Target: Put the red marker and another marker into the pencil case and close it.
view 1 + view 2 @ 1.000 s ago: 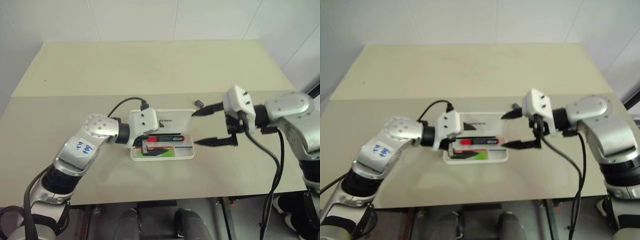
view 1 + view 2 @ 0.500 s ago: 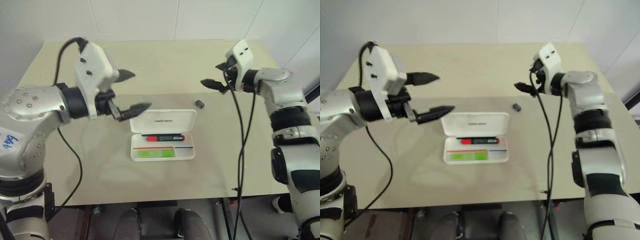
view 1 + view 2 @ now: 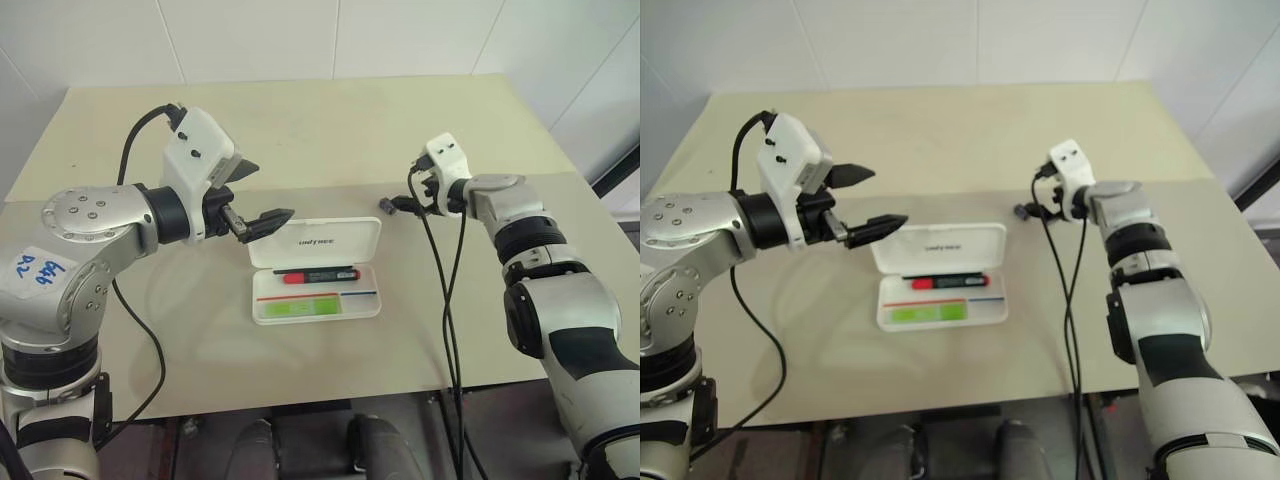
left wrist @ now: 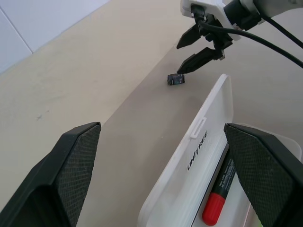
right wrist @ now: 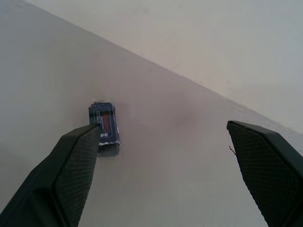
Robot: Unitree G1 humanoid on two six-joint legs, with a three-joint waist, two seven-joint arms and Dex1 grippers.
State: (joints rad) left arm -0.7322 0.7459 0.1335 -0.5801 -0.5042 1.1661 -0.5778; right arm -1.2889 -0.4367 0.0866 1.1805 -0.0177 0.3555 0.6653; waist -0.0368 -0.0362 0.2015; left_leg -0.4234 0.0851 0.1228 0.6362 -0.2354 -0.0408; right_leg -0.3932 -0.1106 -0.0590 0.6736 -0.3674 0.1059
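Both markers already inside the open pencil case (image 3: 317, 271) at mid-surface (image 3: 300, 130): red marker (image 3: 318, 275) along the tray just under the raised lid, light-green highlighter (image 3: 301, 307) on the tray's near side. Left: closing the lid, by the look of it. Left tool (image 3: 258, 195) released, spread wide, empty, hovering beside the case's left edge. Right tool (image 4: 198, 48) likewise spread, empty, beyond the case's far right corner, one tip just beside a small dark block (image 5: 104, 124).

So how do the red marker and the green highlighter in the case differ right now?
The red marker is round with a black barrel and red cap; the green highlighter is flat and light green. The marker lies nearer the lid, the highlighter nearer the front edge. Both lie lengthwise inside the open pencil case.
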